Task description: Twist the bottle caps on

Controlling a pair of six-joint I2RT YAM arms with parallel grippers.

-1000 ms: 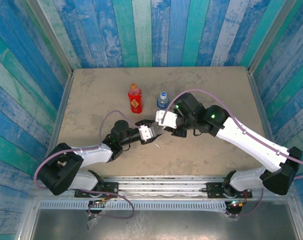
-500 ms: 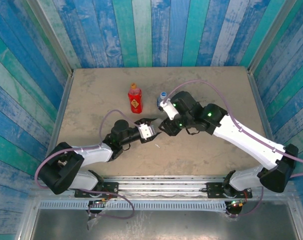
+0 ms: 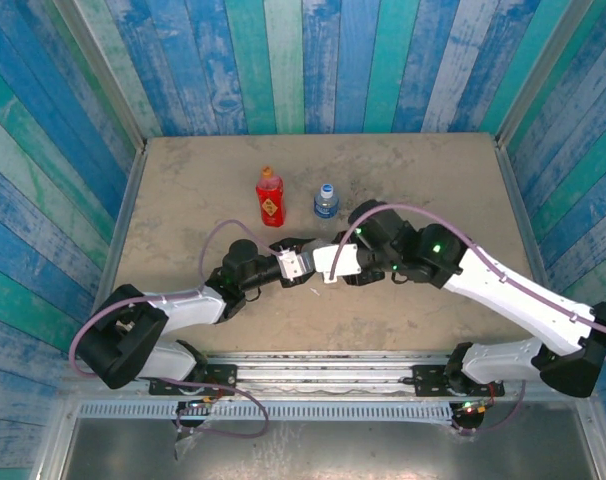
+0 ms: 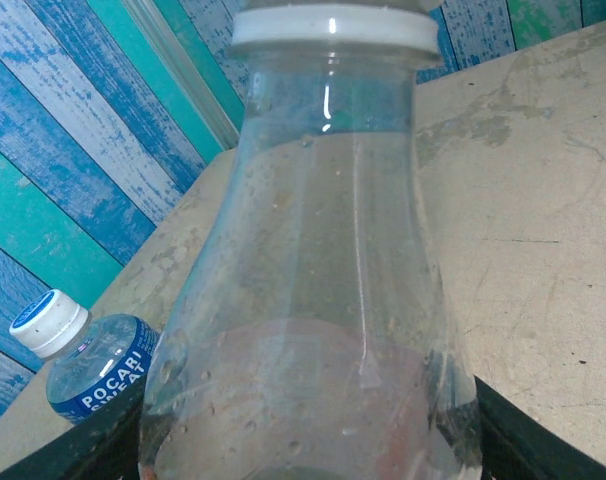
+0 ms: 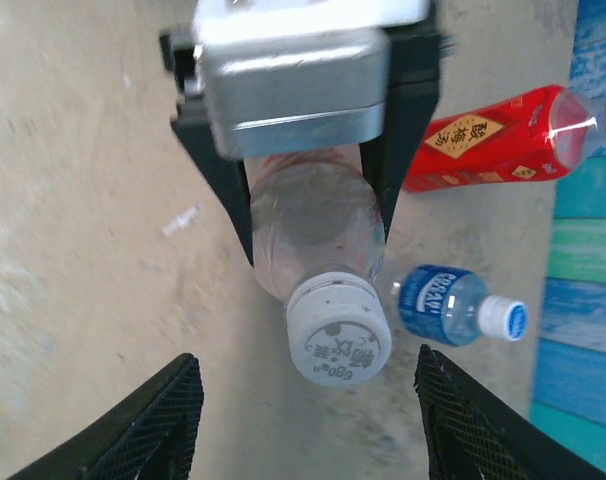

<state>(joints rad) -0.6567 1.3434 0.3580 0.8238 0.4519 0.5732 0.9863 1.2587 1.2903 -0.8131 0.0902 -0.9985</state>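
My right claw just let go, now spread either side of the white round plastic cap; left claw pinches the clear plastic bottle, so likely re-gripping for another twist.

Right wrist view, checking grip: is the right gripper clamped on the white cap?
No, its fingers stand wide apart, clear of the white cap on the bottle.

Glossy clear plastic bottle, matt white cap, rough matt tabletop
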